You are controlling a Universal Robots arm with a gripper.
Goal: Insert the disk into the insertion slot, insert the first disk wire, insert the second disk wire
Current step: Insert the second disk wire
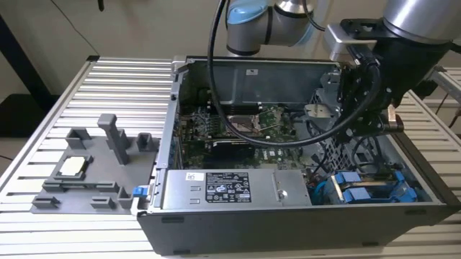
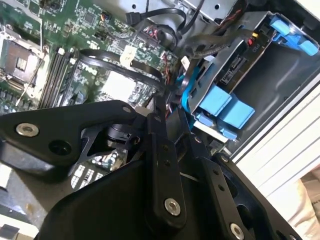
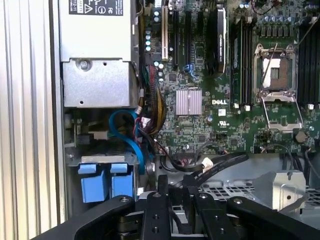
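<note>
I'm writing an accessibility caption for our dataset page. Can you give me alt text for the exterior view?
A robot arm reaches down into an open computer case on a ribbed metal table, near the blue-tabbed insertion slot at the exterior view's right. A grey fixture plate lies at the exterior view's left.

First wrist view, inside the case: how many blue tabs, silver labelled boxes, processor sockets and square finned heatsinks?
blue tabs: 2
silver labelled box: 1
processor socket: 1
finned heatsink: 1
Total: 5
</note>
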